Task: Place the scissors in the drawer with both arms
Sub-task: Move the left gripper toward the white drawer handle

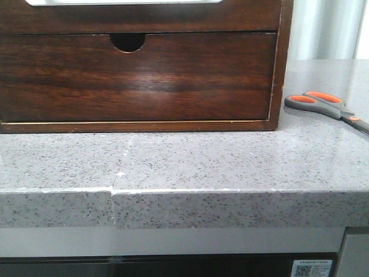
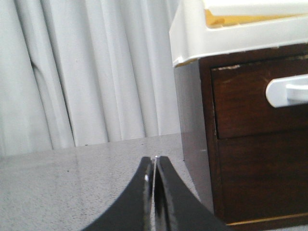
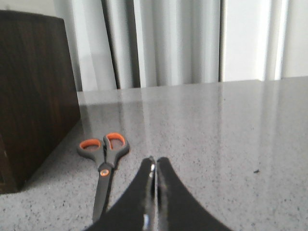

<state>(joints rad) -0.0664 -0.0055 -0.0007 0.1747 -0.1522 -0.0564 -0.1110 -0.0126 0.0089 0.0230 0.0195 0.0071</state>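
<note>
Both grippers, left [image 2: 154, 166] and right [image 3: 153, 166], closed, empty. Scissors [image 1: 328, 105] flat near counter's [image 1: 190, 167] right edge, beside cabinet [image 1: 138, 63]. Risks: pads skid off thin handles; drawer [image 2: 260, 101] unopened.

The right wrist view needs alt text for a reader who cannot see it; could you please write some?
Closed scissors lie flat on a speckled grey counter beside a dark wooden cabinet. The shut right gripper is empty; white curtains hang behind.
</note>
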